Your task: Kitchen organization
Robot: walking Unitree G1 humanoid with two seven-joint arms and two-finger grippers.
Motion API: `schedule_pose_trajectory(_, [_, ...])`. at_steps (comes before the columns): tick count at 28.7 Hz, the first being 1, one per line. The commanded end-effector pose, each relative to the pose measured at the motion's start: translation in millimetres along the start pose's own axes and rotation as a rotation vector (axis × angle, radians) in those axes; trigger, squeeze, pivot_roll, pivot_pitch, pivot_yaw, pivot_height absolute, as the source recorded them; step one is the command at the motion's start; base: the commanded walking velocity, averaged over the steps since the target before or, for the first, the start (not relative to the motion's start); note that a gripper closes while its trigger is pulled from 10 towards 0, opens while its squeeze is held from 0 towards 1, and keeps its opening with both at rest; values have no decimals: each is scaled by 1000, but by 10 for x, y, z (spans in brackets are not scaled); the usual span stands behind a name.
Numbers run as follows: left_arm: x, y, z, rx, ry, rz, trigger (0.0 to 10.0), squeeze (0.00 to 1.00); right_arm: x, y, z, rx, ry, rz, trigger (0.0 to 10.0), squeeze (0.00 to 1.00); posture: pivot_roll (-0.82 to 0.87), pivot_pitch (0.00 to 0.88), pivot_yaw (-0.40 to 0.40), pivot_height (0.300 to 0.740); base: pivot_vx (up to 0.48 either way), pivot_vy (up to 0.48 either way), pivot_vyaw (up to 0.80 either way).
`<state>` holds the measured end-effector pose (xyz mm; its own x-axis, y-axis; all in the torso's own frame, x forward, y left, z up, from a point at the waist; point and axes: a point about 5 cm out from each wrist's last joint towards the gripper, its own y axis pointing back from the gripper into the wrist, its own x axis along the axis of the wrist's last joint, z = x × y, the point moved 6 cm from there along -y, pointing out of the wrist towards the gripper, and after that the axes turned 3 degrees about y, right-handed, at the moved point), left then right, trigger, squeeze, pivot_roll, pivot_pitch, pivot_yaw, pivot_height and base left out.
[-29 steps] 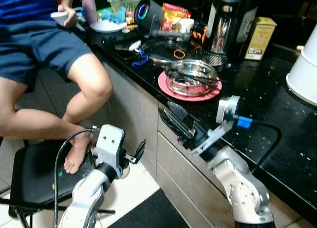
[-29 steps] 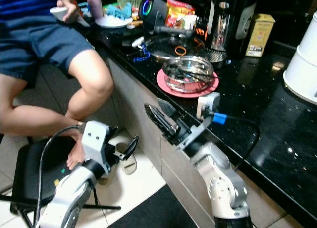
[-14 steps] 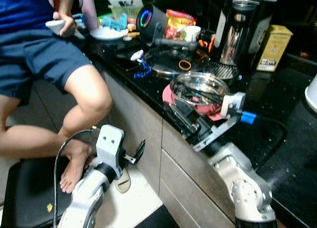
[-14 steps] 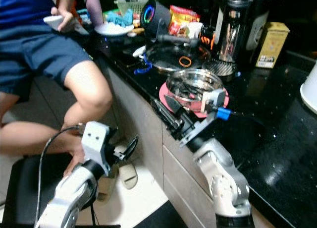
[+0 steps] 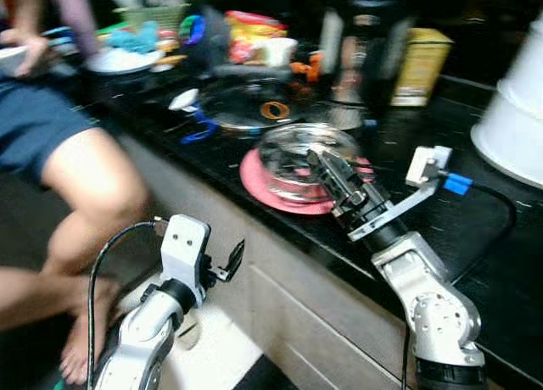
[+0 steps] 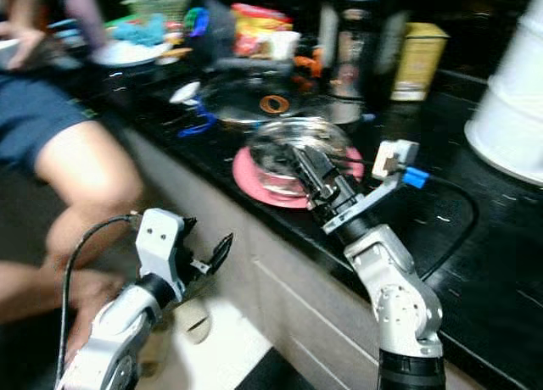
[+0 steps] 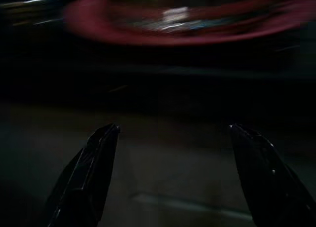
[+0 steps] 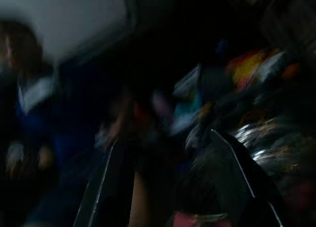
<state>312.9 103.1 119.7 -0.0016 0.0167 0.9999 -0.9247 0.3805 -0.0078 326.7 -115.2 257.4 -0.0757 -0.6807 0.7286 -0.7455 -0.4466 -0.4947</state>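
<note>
Right gripper (image 5: 327,165), fingers well open and holding nothing, hovers over the steel bowl (image 5: 299,151) on the pink plate (image 5: 259,180); left gripper (image 5: 231,261) hangs wide open below. Sorting looks barely begun.

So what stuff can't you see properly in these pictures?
- What lies in the metal bowl on the pink plate: head views, motion blur, and the right tool in front of it.
- The things at the back of the counter: blurred into coloured patches.
- The person: cut off by the picture's edge.
- Right wrist view: too dark and smeared to name anything.
- Left wrist view: the plate is just a red smear.
</note>
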Motion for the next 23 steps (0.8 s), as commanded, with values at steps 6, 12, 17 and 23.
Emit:
schedule_pose_trajectory(6, [-36, 7, 1, -4, 8, -14, 10000, 0, 432, -30, -151, 70, -142, 194, 10000, 0, -50, 0, -6, 740, 0, 0, -667])
schedule_pose_trajectory(12, [-30, 10, -9, -2, 10, -13, 10000, 0, 201, -73, -128, 40, 113, 14, 10000, 0, -51, 0, -2, 740, 0, 0, 0])
schedule_pose_trajectory(17, [-26, 11, -18, -1, 8, -13, 10000, 0, -227, -28, -71, 21, 386, -238, 10000, 0, -50, 0, -2, 740, 0, 0, 0])
schedule_pose_trajectory(23, [-20, 13, -22, -1, 3, -12, 10000, 0, -285, 5, 30, -31, 433, -269, 10000, 0, -49, 0, -1, 740, 0, 0, 0])
